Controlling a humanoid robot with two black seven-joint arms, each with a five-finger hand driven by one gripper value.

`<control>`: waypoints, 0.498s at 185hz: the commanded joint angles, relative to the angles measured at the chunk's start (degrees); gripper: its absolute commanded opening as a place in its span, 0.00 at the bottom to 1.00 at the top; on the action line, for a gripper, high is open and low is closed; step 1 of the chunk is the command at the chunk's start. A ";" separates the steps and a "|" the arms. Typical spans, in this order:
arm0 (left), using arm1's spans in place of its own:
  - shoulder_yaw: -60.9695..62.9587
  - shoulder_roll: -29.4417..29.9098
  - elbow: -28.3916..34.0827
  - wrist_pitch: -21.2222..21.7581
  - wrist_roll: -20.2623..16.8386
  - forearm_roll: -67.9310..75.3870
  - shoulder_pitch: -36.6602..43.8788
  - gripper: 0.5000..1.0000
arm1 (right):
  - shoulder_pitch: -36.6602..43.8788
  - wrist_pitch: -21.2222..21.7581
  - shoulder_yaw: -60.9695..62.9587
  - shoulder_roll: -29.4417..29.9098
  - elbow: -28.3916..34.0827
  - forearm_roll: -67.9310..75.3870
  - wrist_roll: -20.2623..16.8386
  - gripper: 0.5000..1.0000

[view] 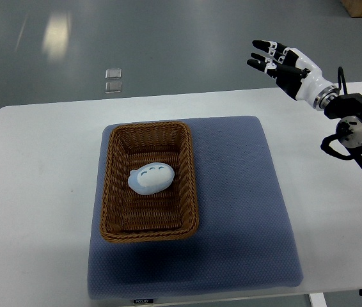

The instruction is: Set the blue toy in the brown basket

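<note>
Top view: the blue toy [149,178], a pale, rounded, fish-like shape, lies inside the brown basket [148,133], on its woven floor at about the basket's middle. The toy's long axis runs roughly left to right across the frame, tipped slightly up toward the right, crosswise to the basket's longer side. The basket stands on the left half of a blue-grey mat [245,192], which in turn lies on the white desk [40,166].

The right hand [282,62] is at the upper right of the frame, raised beyond the desk's far edge, its arm coming in from the right edge. Its fingers [261,46] are spread and extended toward the upper left, and they hold nothing. From these fingers the toy lies well apart, down and to the left, across the mat's upper right corner and the basket's right wall. The left arm does not show, so the right hand is the only one near the work.

Judged from how things lie, the placing looks done: the toy is in the basket and the hand is clear of it.

As for writing, a small dark tag [142,300] sits on the mat's near edge at the bottom of the frame, with pale lettering too small to read. No brand shows on the toy or the basket.
</note>
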 commanded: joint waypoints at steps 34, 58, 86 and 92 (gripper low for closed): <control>0.00 0.00 0.00 0.00 0.00 0.00 0.03 1.00 | -6.63 0.69 2.88 2.40 -2.98 12.30 3.77 0.81; 0.00 0.00 0.00 0.00 0.00 0.00 0.03 1.00 | -7.69 1.66 2.97 3.80 -6.23 16.96 4.56 0.82; 0.00 0.00 0.00 0.00 0.00 0.00 0.03 1.00 | -8.92 5.52 2.97 4.86 -9.13 23.46 4.65 0.82; 0.00 0.00 0.00 0.00 0.00 0.00 0.03 1.00 | -9.10 5.88 2.88 4.95 -9.13 24.08 4.65 0.82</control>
